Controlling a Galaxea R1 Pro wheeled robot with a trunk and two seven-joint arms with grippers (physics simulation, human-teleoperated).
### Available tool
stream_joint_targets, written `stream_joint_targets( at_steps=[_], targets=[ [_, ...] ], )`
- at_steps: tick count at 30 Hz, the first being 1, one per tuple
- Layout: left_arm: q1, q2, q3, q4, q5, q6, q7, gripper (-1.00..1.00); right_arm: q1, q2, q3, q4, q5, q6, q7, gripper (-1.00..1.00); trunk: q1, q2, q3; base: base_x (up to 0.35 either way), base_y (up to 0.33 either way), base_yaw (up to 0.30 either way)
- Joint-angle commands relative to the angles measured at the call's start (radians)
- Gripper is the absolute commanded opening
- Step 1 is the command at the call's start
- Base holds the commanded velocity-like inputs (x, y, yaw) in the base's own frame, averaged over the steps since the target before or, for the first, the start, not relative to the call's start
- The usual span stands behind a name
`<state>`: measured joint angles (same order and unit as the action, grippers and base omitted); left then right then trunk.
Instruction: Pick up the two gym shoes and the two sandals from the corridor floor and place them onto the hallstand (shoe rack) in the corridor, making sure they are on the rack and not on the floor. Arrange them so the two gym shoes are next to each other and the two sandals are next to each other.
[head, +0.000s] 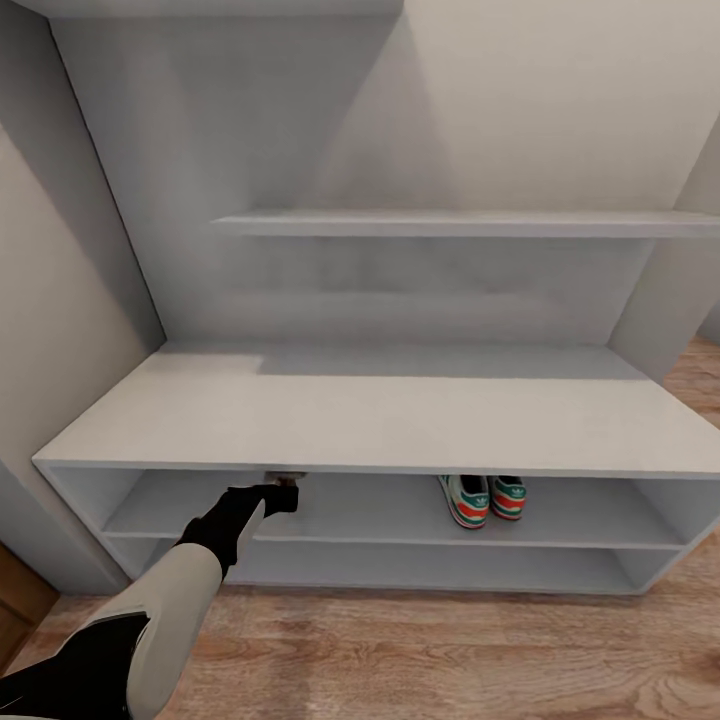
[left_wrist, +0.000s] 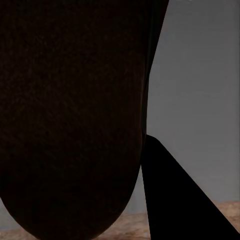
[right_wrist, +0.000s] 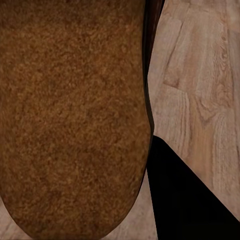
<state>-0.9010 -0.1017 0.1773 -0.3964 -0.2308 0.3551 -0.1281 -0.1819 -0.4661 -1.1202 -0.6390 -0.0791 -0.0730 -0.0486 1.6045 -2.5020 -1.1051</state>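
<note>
The two gym shoes (head: 465, 498) (head: 508, 495) stand side by side, heels out, on the right of the upper open tier of the hallstand (head: 380, 415). My left gripper (head: 285, 490) reaches under the bench top at the left of that tier, shut on a sandal (left_wrist: 70, 115), whose sole looks dark in the shade. A black finger (left_wrist: 185, 200) shows beside it. In the right wrist view the brown sole of the other sandal (right_wrist: 70, 115) sits close against the camera, held above the corridor floor (right_wrist: 200, 85), with a dark finger (right_wrist: 190, 200) alongside.
A wall shelf (head: 460, 223) runs above the bench. Grey side panels close the unit at left (head: 100, 230) and right (head: 670, 290). The lower tier (head: 400, 570) sits just above the plank floor (head: 420, 650).
</note>
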Motion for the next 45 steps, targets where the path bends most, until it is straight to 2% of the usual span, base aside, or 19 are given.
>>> stream_joint_targets(
  at_steps=[1, 11, 12, 26, 45],
  targets=[
    [0.0, -0.001, 0.008, -0.002, -0.014, 0.005, -0.01, -1.0, -0.001, 0.0, 0.0, 0.001, -0.011, -0.004, -0.001, -1.0, 0.0, 0.0, -0.001, 0.076, 0.0, 0.0],
    [0.0, 0.0, 0.006, -0.002, -0.013, 0.005, -0.012, -1.0, -0.001, 0.0, 0.0, 0.001, -0.011, -0.003, -0.001, -1.0, 0.0, 0.0, -0.001, 0.019, 0.0, 0.0],
    [0.0, 0.0, 0.006, -0.002, -0.013, 0.005, -0.014, 1.0, -0.001, 0.0, -0.001, 0.001, -0.011, -0.004, -0.001, -1.0, 0.0, 0.0, -0.001, 0.002, 0.0, 0.0],
    [0.0, 0.003, 0.011, -0.002, -0.015, 0.006, -0.017, 1.0, -0.001, 0.0, 0.0, 0.001, -0.011, -0.004, -0.001, -1.0, 0.0, 0.0, -0.001, -0.018, 0.003, 0.0],
    [0.001, 0.006, 0.008, -0.002, -0.019, -0.001, -0.01, 1.0, -0.001, 0.002, 0.0, 0.001, -0.011, -0.004, -0.002, -1.0, 0.0, 0.0, -0.001, -0.311, 0.066, 0.0]
  ],
)
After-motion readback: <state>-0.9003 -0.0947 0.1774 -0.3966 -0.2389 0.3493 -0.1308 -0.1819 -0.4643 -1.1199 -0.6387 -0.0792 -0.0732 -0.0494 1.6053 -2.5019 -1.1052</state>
